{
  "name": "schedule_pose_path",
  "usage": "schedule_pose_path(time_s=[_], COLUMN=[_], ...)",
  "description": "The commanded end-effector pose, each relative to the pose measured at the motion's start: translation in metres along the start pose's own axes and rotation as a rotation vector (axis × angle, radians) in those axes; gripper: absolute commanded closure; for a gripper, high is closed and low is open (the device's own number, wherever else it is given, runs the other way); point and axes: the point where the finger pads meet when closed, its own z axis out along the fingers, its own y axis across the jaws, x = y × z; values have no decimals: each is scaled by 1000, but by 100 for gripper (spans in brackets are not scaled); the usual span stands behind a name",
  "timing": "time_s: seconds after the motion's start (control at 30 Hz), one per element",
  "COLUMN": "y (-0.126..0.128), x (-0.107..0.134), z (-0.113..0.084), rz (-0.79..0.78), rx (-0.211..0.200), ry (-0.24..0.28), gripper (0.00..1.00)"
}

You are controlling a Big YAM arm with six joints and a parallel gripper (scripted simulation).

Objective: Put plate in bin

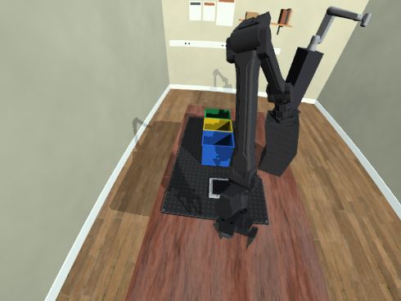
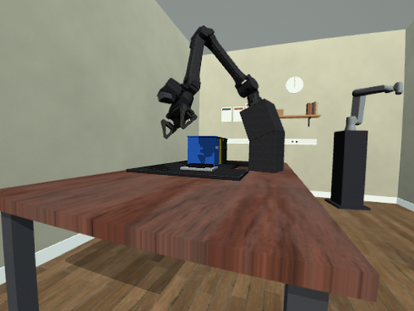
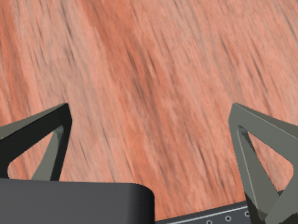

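The 96-well plate (image 1: 218, 187) lies flat in its nest on the black perforated mat, partly hidden by the arm; it shows as a thin pale slab in the exterior view (image 2: 198, 167). The blue bin (image 1: 218, 149) stands upright just behind it, with the yellow bin (image 1: 218, 124) and the green bin (image 1: 217, 113) in a row behind. My gripper (image 1: 239, 235) (image 2: 175, 122) is open and empty, high above the mat's front edge, in front of the plate.
The arm's dark base block (image 1: 279, 145) stands at the mat's right rear. A second robot on a black pedestal (image 2: 350, 169) stands on the floor beyond the table. The blue bin also shows in the exterior view (image 2: 204, 150).
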Motion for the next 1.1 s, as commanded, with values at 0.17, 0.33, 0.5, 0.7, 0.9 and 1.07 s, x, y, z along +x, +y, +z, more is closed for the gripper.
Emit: schedule_pose_path(time_s=[0.17,0.33,0.5,0.7,0.9,1.07], y=[-29,-38,-47,-57,-67,-73], x=[10,19,30,46,60,72], z=[-38,-51,-66,-89,-108,-123], rz=[214,258,329,426,520,613], rx=[69,90,126,174,236,295], ry=[65,84,114,154,189,221], gripper=[0,0,0,0,0,0])
